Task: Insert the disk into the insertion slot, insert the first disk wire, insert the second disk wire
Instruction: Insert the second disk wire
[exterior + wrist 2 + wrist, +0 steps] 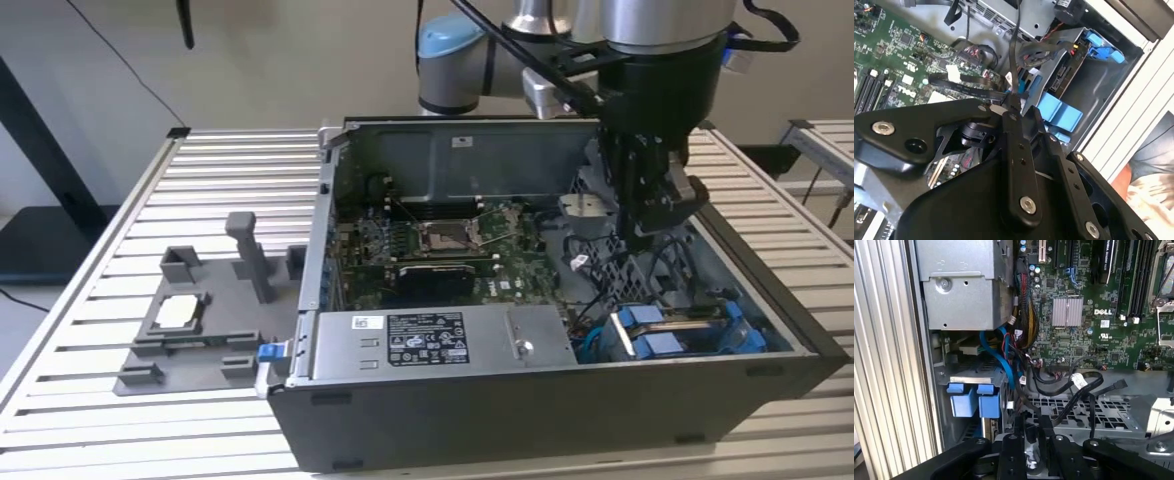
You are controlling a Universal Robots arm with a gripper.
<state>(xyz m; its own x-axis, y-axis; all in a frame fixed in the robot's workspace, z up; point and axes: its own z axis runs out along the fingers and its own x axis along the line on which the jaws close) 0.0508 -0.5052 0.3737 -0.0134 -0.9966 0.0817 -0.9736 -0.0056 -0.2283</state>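
Inside the open computer case (534, 420), one robot arm (661, 60) reaches down at the exterior view's right. Its single gripper (1009, 106) has the fingertips partly open, not yet gripping the black wire (1012, 65) that runs straight up beside them in the second wrist view.

Item count:
- One disk (694, 325), seated in the insertion slot (971, 379) at the near corner of the case, on the exterior view's right. It sits beside the silver power supply box (534, 335).
- Two blue tabs (963, 401), side by side at the slot's mouth.
- One green motherboard (441, 245), lying on the floor of the case.
- One grey fixture (187, 350), standing outside the case on the exterior view's left, well apart from the gripper.

Surface and room: the case and the fixture stand on a table (120, 430) of parallel aluminium slats. A pale wall lies behind it.

Labels: one white sticker (411, 338) with dark print is fixed to the top of the power supply box. The print cannot be made out. White markings are printed on the motherboard.
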